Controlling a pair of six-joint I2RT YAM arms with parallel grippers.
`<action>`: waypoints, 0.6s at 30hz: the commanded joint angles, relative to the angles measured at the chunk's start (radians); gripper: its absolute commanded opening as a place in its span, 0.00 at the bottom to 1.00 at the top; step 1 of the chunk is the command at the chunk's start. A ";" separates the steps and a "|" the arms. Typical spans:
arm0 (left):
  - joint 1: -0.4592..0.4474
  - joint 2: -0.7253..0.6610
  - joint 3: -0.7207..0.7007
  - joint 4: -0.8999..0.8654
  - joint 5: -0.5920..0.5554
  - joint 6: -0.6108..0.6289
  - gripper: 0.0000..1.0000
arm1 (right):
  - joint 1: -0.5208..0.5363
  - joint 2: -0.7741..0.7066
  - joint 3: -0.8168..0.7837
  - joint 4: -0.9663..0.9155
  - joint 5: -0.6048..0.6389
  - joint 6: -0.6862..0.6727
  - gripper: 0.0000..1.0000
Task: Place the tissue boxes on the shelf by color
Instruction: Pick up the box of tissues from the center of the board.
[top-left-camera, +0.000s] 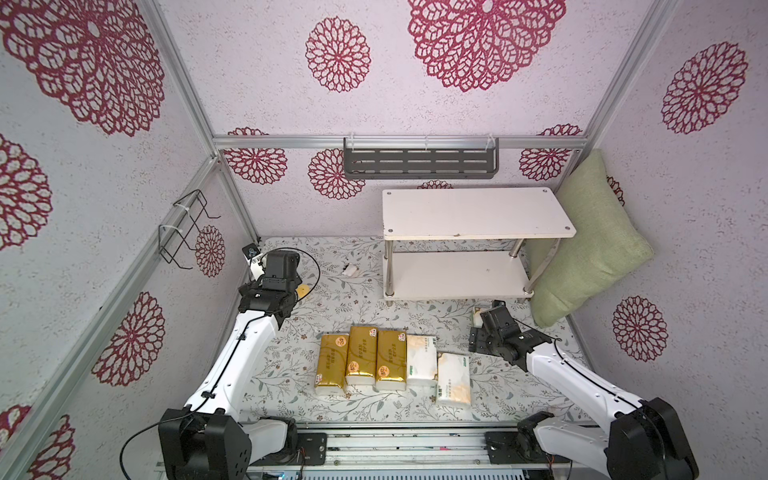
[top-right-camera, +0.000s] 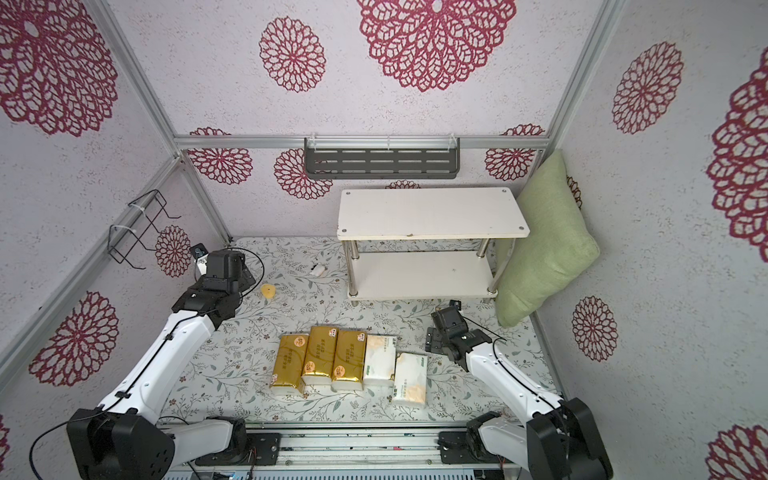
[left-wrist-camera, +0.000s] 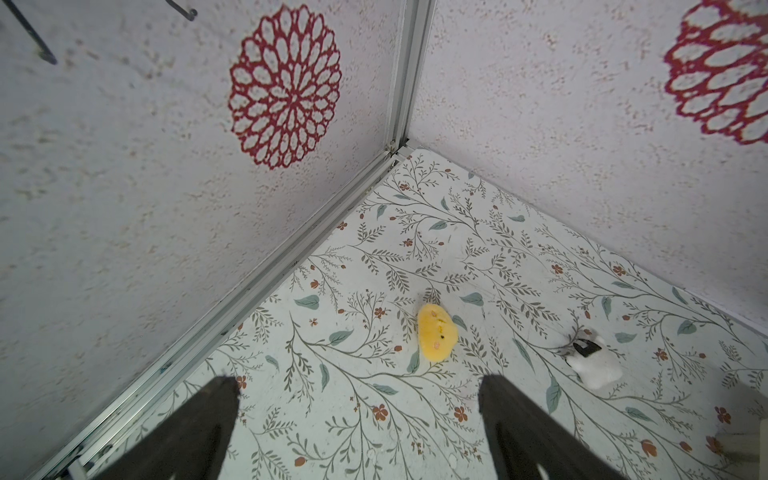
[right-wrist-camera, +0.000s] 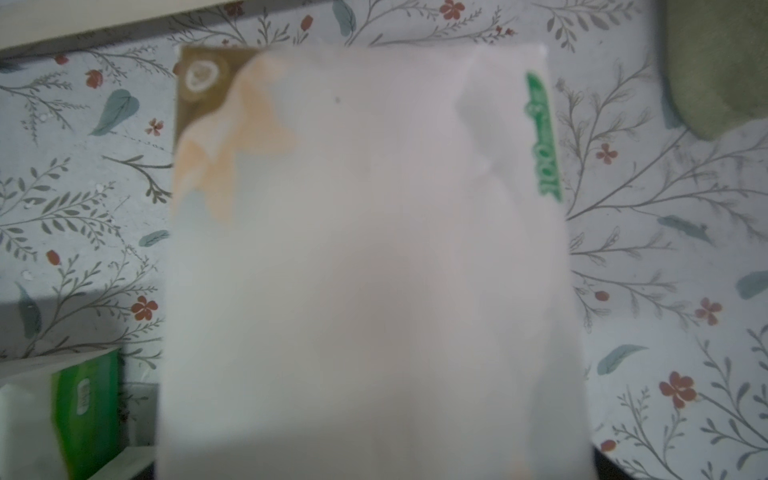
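Three gold tissue packs (top-left-camera: 361, 357) lie side by side mid-table, long axes running near to far. Two white tissue packs (top-left-camera: 421, 355) sit just to their right pointing the same way, the end one set a bit nearer. Another white pack (right-wrist-camera: 365, 270) fills the right wrist view, blurry, right up at the right gripper (top-left-camera: 478, 332); can't tell if those fingers are clamping it. The shelf (top-left-camera: 478, 216) stands far right, long side left to right, both boards open, with a green pillow (top-left-camera: 590, 245) at its right end. The table (top-left-camera: 332, 291) between row and shelf is open. The left gripper (left-wrist-camera: 357, 382) hovers far left, fingers spread wide, holding nothing.
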 joint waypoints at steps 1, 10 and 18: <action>0.001 -0.001 0.014 -0.005 -0.011 0.002 0.97 | -0.012 -0.034 0.049 -0.016 0.004 -0.032 0.88; 0.001 0.016 0.025 -0.002 0.000 -0.005 0.97 | -0.043 -0.032 0.094 -0.042 -0.002 -0.079 0.87; 0.001 0.025 0.029 -0.002 0.000 -0.006 0.97 | -0.099 -0.016 0.141 -0.040 -0.015 -0.147 0.87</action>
